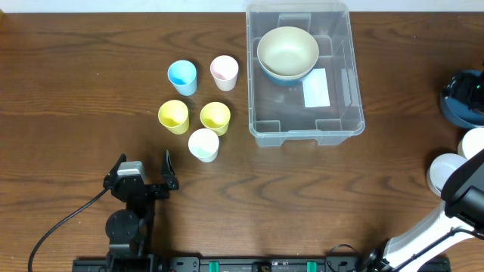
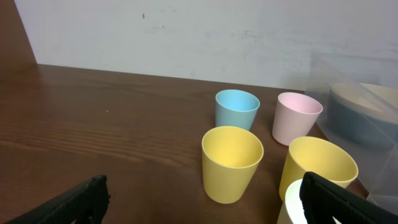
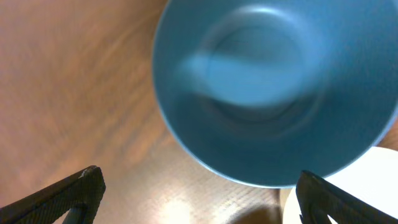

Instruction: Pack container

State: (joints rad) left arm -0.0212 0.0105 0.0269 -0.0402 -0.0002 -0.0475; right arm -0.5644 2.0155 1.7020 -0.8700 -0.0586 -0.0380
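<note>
My right gripper (image 3: 199, 184) hangs spread wide over the blue bowl (image 3: 273, 87) — lined up, I judge, to take its rim. The container (image 1: 344, 113) sits at the table's far side, with a cream bowl (image 1: 287, 51) nested in a blue one inside. My left gripper (image 1: 144, 166), wide and empty, faces the cups, ready for them. Five cups: blue cup (image 1: 181, 76), pink cup (image 1: 224, 72), yellow cup (image 1: 173, 116), second yellow cup (image 1: 215, 117), white cup (image 1: 203, 144). Two white dishes (image 1: 442, 172) (bowls, I think) wait by the right edge.
</note>
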